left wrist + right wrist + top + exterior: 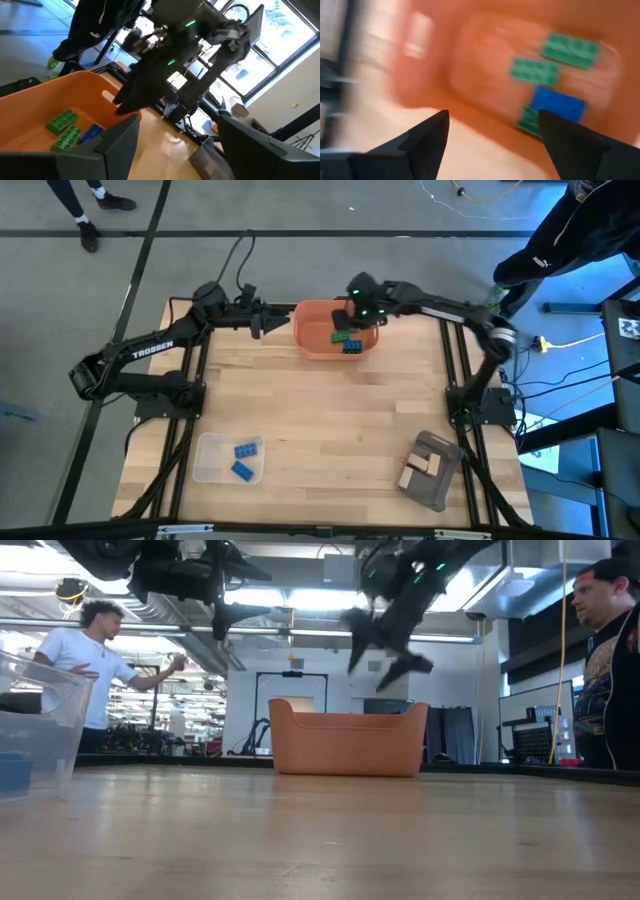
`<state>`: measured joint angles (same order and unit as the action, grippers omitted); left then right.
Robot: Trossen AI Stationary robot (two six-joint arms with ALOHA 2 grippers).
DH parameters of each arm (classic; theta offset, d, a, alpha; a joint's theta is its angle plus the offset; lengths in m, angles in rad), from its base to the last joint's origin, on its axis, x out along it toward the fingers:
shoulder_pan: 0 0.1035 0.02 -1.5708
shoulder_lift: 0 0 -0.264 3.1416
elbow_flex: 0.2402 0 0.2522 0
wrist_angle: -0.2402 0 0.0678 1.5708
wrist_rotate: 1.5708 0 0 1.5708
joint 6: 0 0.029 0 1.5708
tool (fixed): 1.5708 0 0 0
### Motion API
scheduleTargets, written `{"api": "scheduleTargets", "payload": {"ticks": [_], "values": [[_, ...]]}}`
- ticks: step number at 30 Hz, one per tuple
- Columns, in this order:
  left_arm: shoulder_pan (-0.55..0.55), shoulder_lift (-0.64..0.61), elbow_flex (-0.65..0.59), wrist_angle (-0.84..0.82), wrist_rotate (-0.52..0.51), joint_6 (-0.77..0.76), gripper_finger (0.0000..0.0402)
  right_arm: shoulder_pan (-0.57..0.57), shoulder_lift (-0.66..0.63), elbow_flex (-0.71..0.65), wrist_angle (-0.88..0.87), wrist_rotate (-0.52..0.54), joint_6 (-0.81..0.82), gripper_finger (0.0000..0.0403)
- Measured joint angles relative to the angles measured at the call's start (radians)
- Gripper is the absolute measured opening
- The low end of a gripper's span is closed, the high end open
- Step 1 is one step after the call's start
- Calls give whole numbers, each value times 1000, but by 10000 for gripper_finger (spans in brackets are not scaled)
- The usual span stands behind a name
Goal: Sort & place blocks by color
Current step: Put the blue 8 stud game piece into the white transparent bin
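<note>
The wooden table (320,420) carries, at its far edge, the orange plastic bin (318,340), in which the unsorted studded toy bricks lie: green ones (570,49) and one blue brick (559,104), bunched at the end of the bin nearer the right arm. A clear plastic tray (212,470) near the front left already holds two blue bricks (245,460), and a grey tray (440,478) at the front right holds tan ones (420,470). The right gripper (352,308) hangs above the bin with its fingers spread wide and empty, the bricks lying below and just ahead of them. The left gripper (268,321), also spread wide and empty, waits just outside the bin's other end. The right arm looks the nearer one for the next pick.
</note>
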<state>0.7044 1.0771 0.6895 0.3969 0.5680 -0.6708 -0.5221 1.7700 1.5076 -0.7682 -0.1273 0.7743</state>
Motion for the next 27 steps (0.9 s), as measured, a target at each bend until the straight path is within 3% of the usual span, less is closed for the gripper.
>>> {"api": "scheduleTargets", "payload": {"ticks": [4,10,27], "values": [[-1,0,0,0,10,-5,261,-3,133,51,-73,53,-67,303],[-1,0,0,0,33,-33,261,-1,231,58,-76,64,-154,303],[-1,0,0,0,19,-33,261,74,261,86,-96,178,-707,303]]}}
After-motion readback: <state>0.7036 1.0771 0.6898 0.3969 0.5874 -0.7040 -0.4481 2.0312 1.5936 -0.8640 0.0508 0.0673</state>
